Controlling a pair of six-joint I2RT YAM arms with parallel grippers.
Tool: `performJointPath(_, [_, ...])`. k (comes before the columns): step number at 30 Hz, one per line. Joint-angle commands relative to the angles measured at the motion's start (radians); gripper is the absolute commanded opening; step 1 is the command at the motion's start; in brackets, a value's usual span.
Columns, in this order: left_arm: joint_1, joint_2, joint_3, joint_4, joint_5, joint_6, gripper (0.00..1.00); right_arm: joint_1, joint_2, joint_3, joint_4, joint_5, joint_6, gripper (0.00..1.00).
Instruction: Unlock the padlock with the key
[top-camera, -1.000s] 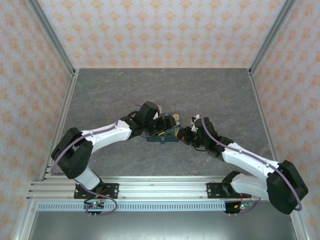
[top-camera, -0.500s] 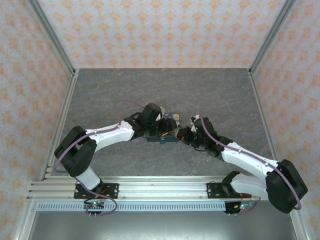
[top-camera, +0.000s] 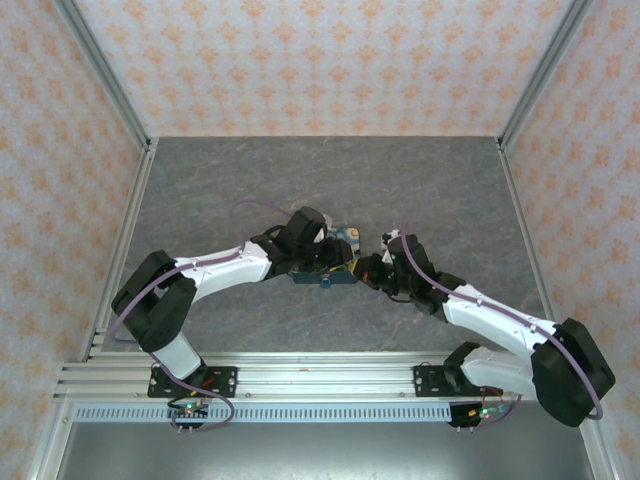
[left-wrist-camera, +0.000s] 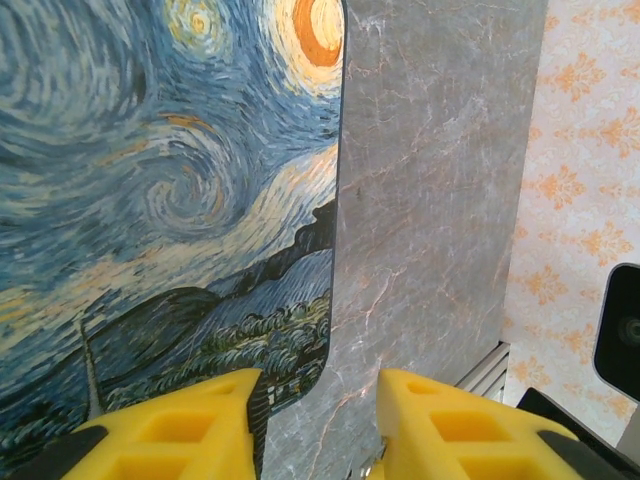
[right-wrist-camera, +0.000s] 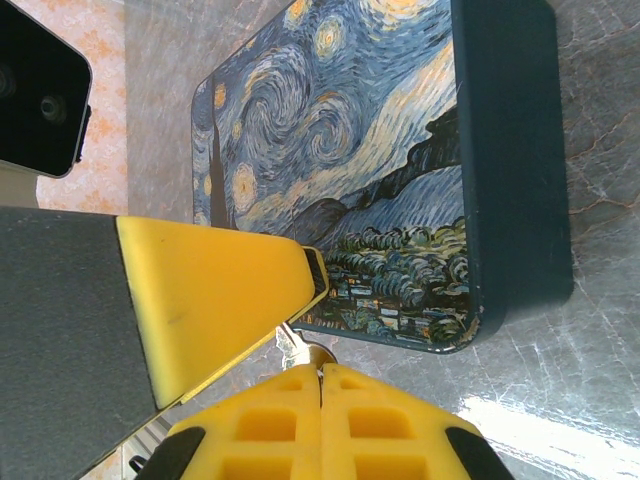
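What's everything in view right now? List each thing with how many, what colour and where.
box: one, dark teal sides, blue-and-yellow starry-night top, lying flat mid-table.
key: one, pale metal shaft showing, beside a box corner.
table: one, grey marbled, under everything.
walls: three, cream with orange pattern, at left, back and right.
rail: one, silver, near edge.
left gripper: one, yellow fingers apart, one finger over the box's edge.
right gripper: one, yellow fingers shut on the key.

Swirling blue-and-yellow box (right-wrist-camera: 340, 150), dark teal sides
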Motion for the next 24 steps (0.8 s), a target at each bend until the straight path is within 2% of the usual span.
performJointPath(1, [-0.01, 0.009, 0.028, 0.014, -0.006, 0.02, 0.32, -0.004, 0.006, 0.032, 0.034, -0.006, 0.011, 0.0])
performJointPath(13, [-0.018, 0.015, 0.032, 0.018, -0.009, 0.018, 0.2, -0.004, 0.017, 0.028, 0.05, -0.005, 0.017, 0.0])
performJointPath(21, [-0.018, 0.015, 0.029, 0.028, -0.007, 0.018, 0.0, -0.004, 0.02, 0.026, 0.059, -0.006, 0.02, 0.0])
performJointPath(24, [-0.018, 0.01, 0.027, 0.026, -0.015, 0.023, 0.0, -0.004, 0.007, 0.026, 0.055, -0.007, 0.02, 0.0])
